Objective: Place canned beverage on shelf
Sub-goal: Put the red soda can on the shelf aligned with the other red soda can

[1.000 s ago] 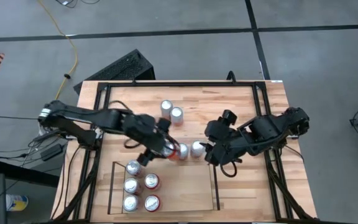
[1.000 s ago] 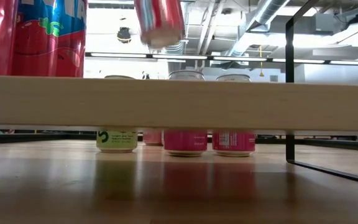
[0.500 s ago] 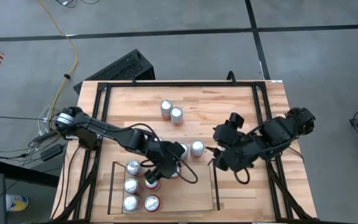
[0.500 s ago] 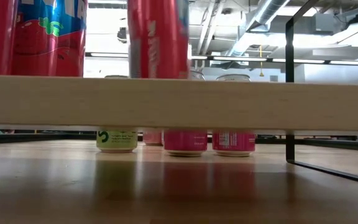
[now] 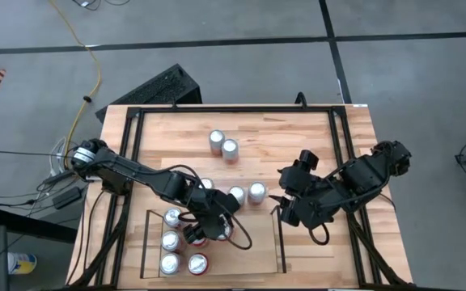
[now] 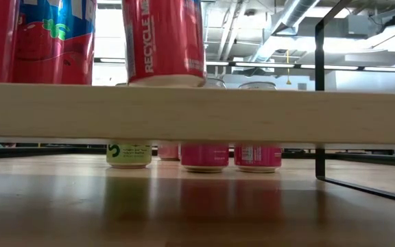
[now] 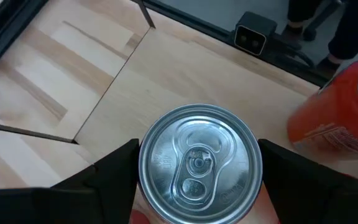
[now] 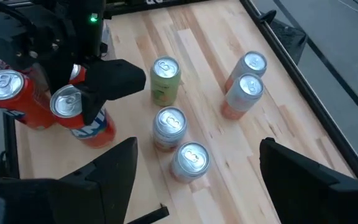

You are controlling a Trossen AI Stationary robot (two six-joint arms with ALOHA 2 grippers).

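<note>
My left gripper is over the shelf and is shut on a red can, seen from above with its silver top up. In the low view the can stands upright with its base at the top edge of the shelf's wood plank; I cannot tell whether it touches. Several cans stand on the left part of the shelf. My right gripper is open and empty beside the shelf's right rail, above the table. My left gripper pinches the red can's side wall just below the rim between its two fingers, one on each side. The fingers come from above, pointing down. The can is upright, with its base level with the shelf floor.
Three cans stand on the table just beyond the shelf, and two more farther back. Another red can stands close beside the held one. The shelf's right half is bare wood. A black frame runs round the tabletop.
My left gripper has carried the red can from above the three table cans toward the near edge, into the shelf bay, and down. The can, first high above the plank, now stands upright with its base at plank level. My right gripper has drifted slightly toward the right edge.
</note>
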